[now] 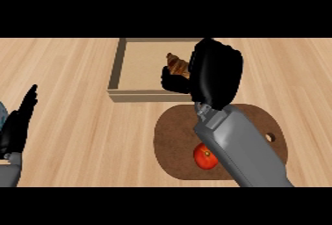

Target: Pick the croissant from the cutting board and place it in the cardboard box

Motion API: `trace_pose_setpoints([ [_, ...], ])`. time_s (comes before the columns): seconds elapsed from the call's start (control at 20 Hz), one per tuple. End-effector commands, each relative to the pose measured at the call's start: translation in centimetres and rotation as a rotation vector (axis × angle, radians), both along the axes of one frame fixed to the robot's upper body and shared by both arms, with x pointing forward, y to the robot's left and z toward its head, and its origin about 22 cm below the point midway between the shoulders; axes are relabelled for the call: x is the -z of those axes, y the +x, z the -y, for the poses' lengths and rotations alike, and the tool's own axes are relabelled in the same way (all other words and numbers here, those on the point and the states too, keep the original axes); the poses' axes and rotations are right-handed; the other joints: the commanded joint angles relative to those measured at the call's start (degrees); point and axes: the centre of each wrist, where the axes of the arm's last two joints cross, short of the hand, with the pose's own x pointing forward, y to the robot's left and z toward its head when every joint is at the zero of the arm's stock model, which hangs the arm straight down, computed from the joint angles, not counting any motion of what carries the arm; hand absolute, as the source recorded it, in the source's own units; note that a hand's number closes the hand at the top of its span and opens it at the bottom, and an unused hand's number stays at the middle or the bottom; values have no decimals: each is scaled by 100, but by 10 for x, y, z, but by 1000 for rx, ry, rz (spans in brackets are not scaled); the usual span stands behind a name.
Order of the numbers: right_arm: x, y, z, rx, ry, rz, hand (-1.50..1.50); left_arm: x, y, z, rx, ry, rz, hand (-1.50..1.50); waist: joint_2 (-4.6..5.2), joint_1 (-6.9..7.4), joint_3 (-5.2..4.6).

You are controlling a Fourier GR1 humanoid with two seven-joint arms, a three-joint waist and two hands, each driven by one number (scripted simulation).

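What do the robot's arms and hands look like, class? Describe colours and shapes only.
Both forearms are grey. The right forearm is a broad, angular casing, while the left forearm shows only as a sliver. Each ends in a black hand: the right hand is bulky and rounded, and the left hand is slender-fingered. No cables or markings show.

One cardboard box [116, 66], one cutting board [174, 134] and one tomato [204, 158] are on the tabletop [77, 145], and one croissant is held in the right robot hand. Two robot hands show: the left robot hand [17, 127] and the right robot hand [217, 74].
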Motion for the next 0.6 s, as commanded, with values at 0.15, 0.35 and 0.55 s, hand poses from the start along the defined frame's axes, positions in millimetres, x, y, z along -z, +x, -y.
trace_pose_setpoints([
  [0.15, -47, 50, -15, 83, 171, 52, 150, -6, 9, 7, 31, -9, 12, 0, 45, 104, 3],
  [0.35, -47, 80, -8, 103, 282, 42, 150, -11, 16, -1, 26, 6, 14, 0, 97, 198, 1],
  [0.55, -20, 107, 2, 90, 316, 17, 150, 4, 6, 5, 31, -6, 13, 0, 95, 200, 2],
])
